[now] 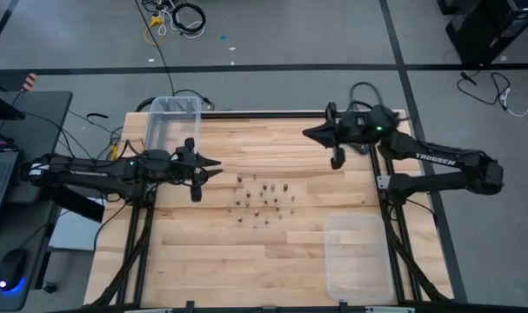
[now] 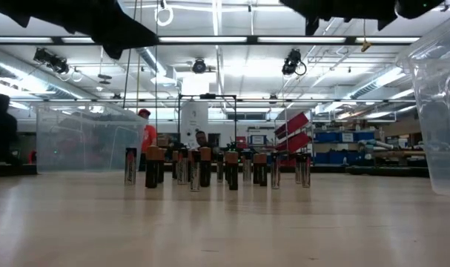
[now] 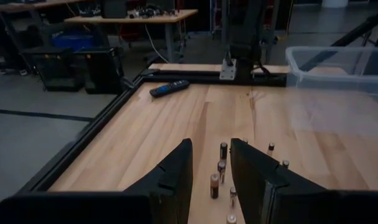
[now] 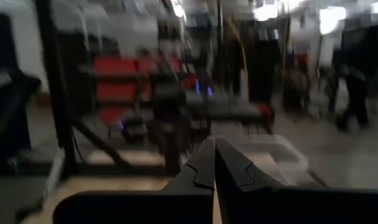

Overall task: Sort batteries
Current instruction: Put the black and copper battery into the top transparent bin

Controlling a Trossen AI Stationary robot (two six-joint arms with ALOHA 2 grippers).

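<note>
Some batteries cut off, remote blurry

Batteries: in the high view, a scatter of specks at frame centre, too small for type or colour to be told. Clear bin: in the low view, cut off by the right edge, only its near wall visible; both arms were cropped to dark shapes along the top edge. Right wrist view: room background was blurred, details unreadable.
</note>
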